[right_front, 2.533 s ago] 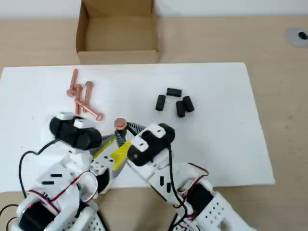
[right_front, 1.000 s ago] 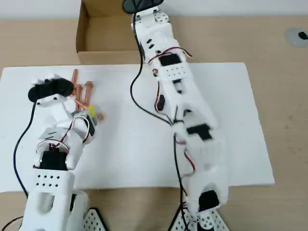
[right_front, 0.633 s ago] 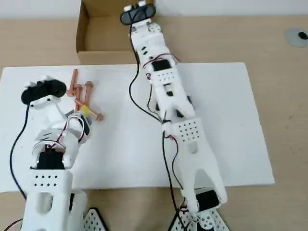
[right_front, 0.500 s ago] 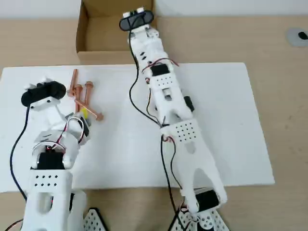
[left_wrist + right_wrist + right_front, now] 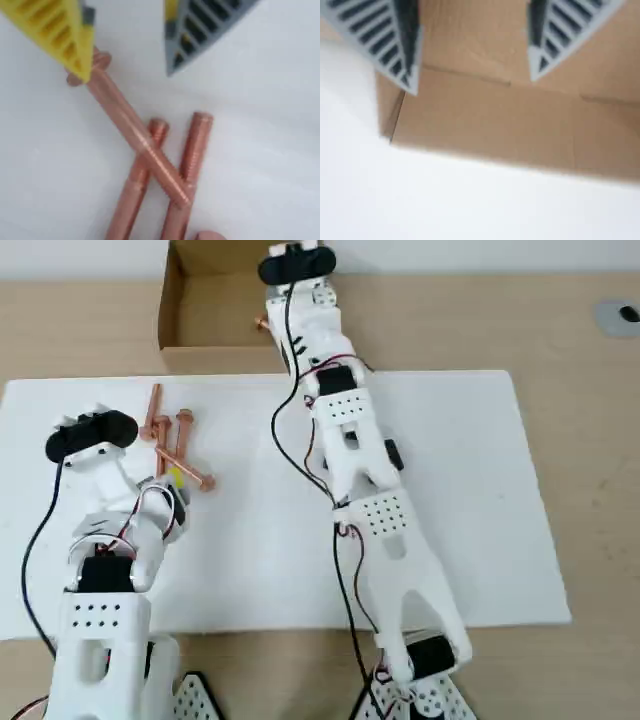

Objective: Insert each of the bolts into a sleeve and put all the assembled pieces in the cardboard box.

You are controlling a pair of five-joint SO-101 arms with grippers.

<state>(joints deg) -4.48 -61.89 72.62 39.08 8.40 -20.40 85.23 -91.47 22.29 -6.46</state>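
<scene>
The right arm stretches across the white sheet [image 5: 480, 540] on the table [image 5: 590, 440] to the cardboard box [image 5: 172, 300] at the far edge. The right tool [image 5: 472, 84] hangs over the box's inside with its two grey fingers spread wide and nothing between them. In the high view a copper bolt end [image 5: 262, 325] lies inside the box, just beside that arm's tip; whether it carries a sleeve cannot be told. A black sleeve [image 5: 393, 453] peeks out from beside the same arm, on the sheet.

The left tool [image 5: 126, 75] stands open above the loose bolts [image 5: 168, 435] on the left part of the sheet, its yellow finger [image 5: 60, 30] and grey finger [image 5: 200, 30] well apart and gripping nothing. The yellow fingertip sits just at the head of one bolt [image 5: 135, 135], which lies slanted across two others; these copper bolts rest in a crossed heap, touching one another, close to the box.
</scene>
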